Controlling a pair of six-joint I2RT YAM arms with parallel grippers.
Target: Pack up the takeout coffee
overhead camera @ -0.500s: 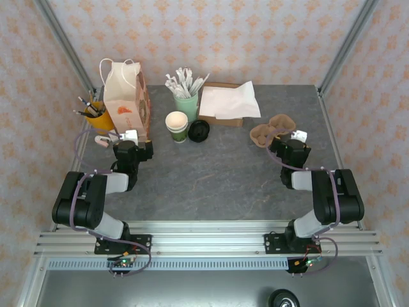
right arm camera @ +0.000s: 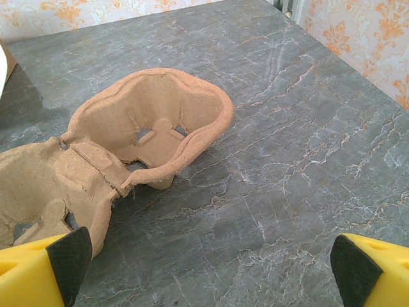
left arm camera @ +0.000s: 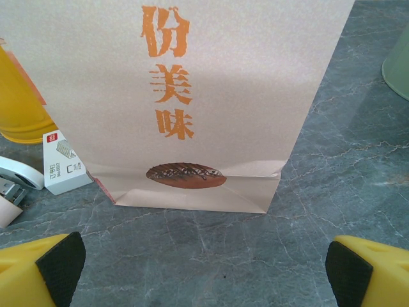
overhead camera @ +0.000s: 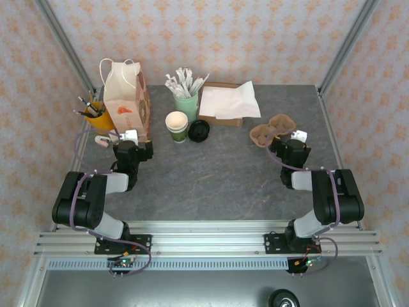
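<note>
The takeout coffee cup (overhead camera: 177, 126), dark green with its cream inside showing, stands at the back of the table, with its round black lid (overhead camera: 199, 130) lying flat just to its right. My left gripper (overhead camera: 128, 138) sits low near the left edge, open, facing the foot of the brown paper bag (left arm camera: 192, 96); nothing lies between its fingers (left arm camera: 204, 272). On the right, my right gripper (overhead camera: 289, 138) is open and empty beside the pulp cup carrier (right arm camera: 144, 131), whose near end reaches its left fingertip (right arm camera: 67, 256).
The paper bag (overhead camera: 124, 96) stands upright at the back left. A yellow pen cup (overhead camera: 97, 115) and small white items (left arm camera: 61, 163) sit left of it. A pale green cup of wrapped sticks (overhead camera: 186, 101) and a napkin box (overhead camera: 227, 102) stand behind the coffee.
</note>
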